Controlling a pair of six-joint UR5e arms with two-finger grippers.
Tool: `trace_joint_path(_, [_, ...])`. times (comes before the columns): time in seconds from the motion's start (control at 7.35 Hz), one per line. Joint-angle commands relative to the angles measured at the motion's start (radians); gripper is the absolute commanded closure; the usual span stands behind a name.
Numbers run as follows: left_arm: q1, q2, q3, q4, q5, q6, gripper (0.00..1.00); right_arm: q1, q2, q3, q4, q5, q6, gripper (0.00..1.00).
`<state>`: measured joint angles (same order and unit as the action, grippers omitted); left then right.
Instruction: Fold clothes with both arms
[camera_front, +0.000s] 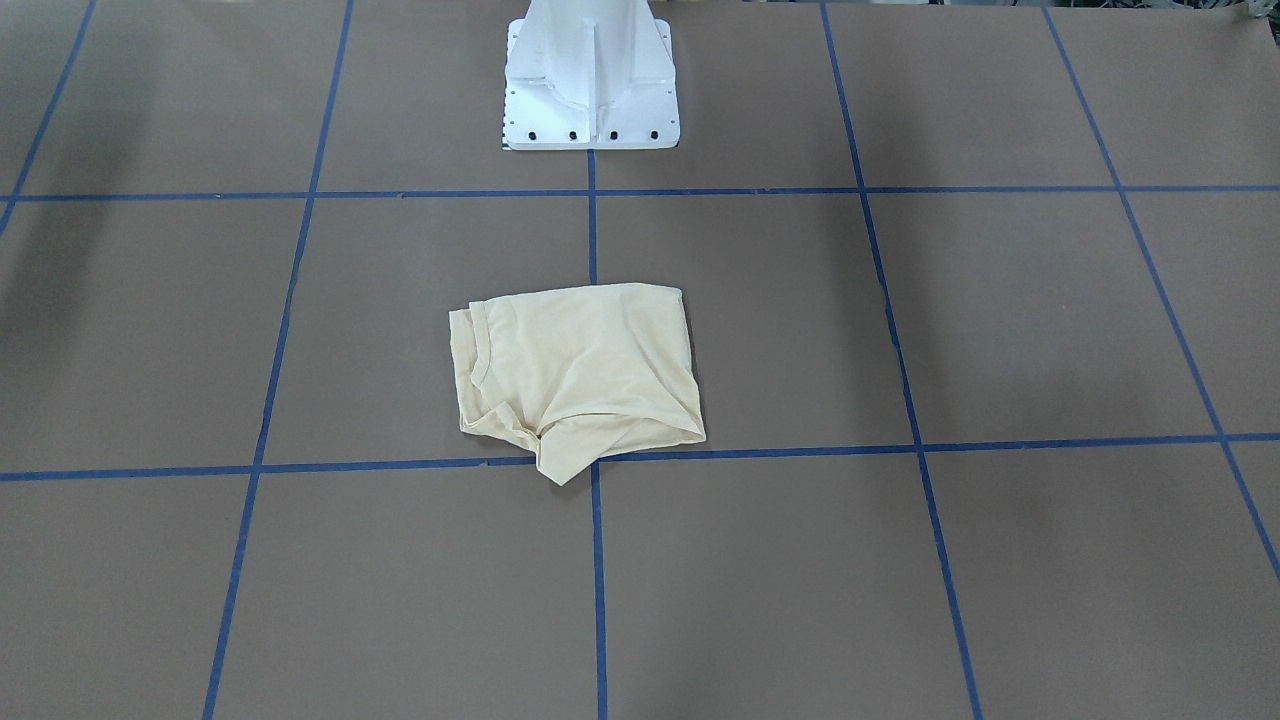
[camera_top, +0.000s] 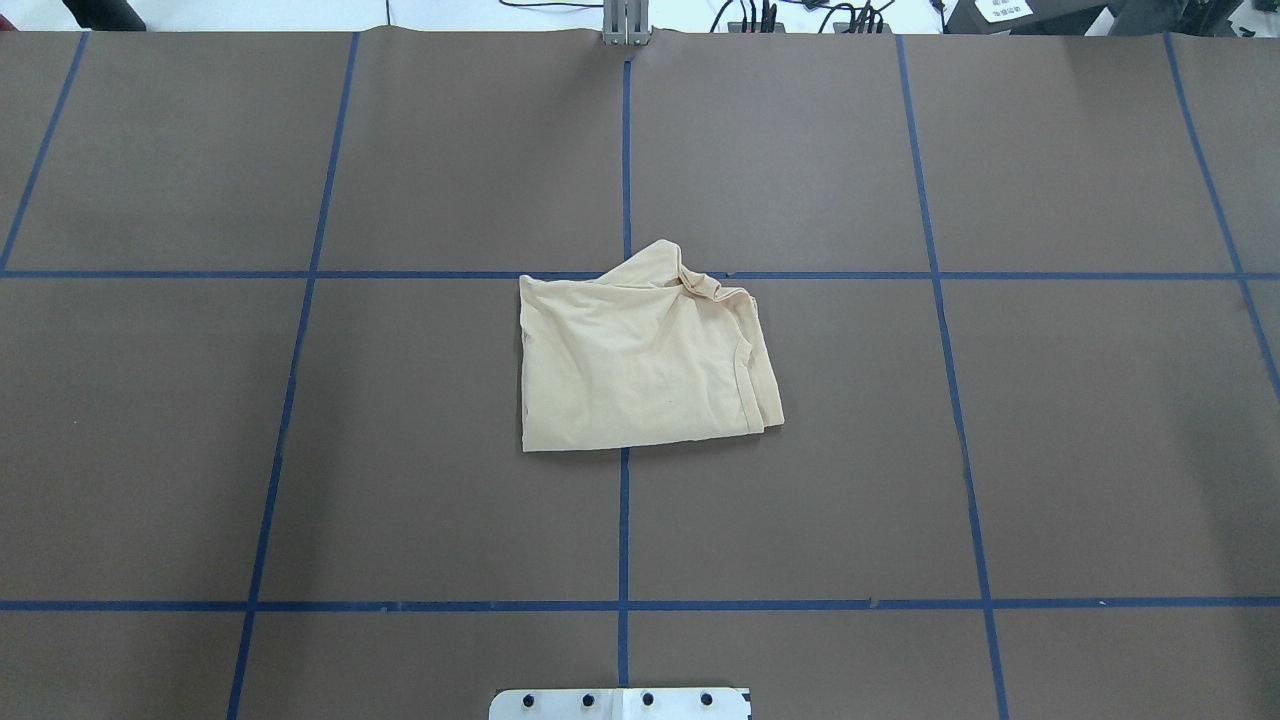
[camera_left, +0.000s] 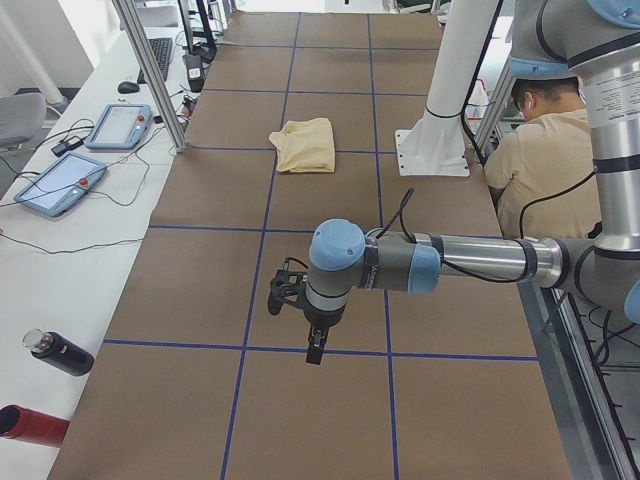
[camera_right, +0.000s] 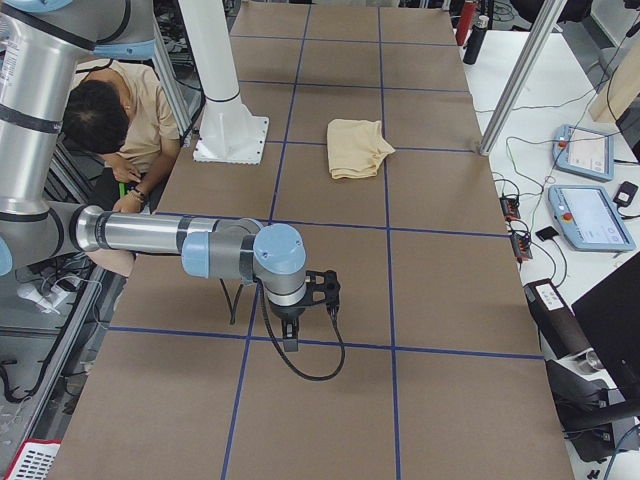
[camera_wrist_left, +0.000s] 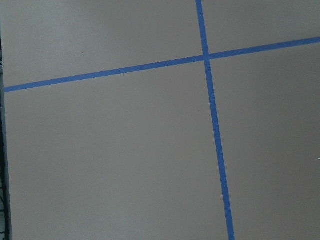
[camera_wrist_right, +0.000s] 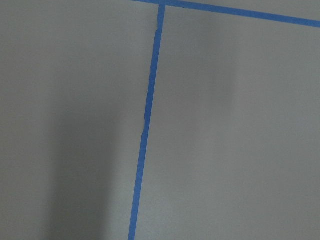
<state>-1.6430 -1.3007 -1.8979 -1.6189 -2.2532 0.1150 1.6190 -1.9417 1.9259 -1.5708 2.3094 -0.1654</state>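
Observation:
The pale cream-yellow shirt (camera_front: 580, 375) lies folded into a rough square at the middle of the brown table, print hidden. It also shows in the overhead view (camera_top: 640, 355) and both side views (camera_left: 305, 145) (camera_right: 358, 147). Neither arm touches it. My left gripper (camera_left: 314, 352) hangs over bare table far from the shirt, seen only in the left side view; I cannot tell if it is open or shut. My right gripper (camera_right: 291, 342) hangs likewise at the table's other end; I cannot tell its state. Both wrist views show only table and blue tape.
The white pedestal base (camera_front: 590, 90) stands at the robot's edge of the table. Blue tape lines (camera_top: 624, 520) grid the surface. A seated person (camera_left: 545, 150) is behind the base. Teach pendants (camera_left: 60, 185) and bottles (camera_left: 60, 352) lie on side benches.

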Motion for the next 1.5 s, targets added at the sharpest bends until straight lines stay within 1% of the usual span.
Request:
trace_joint_path(0.0, [0.000, 0.000, -0.001, 0.001, 0.000, 0.000, 0.00, 0.001, 0.004, 0.005, 0.002, 0.002, -0.002, 0.00])
trace_joint_path(0.27, [0.000, 0.000, 0.000, 0.001, 0.000, 0.000, 0.00, 0.001, 0.007, 0.007, 0.002, 0.013, 0.001, 0.00])
trace_joint_path(0.54, [0.000, 0.001, 0.002, 0.001, 0.000, 0.000, 0.00, 0.001, 0.001, -0.001, 0.047, 0.016, 0.001, 0.00])
trace_joint_path(1.36, [0.000, 0.004, 0.013, 0.008, 0.001, 0.000, 0.00, 0.001, 0.000, -0.001, 0.049, 0.016, 0.001, 0.00])
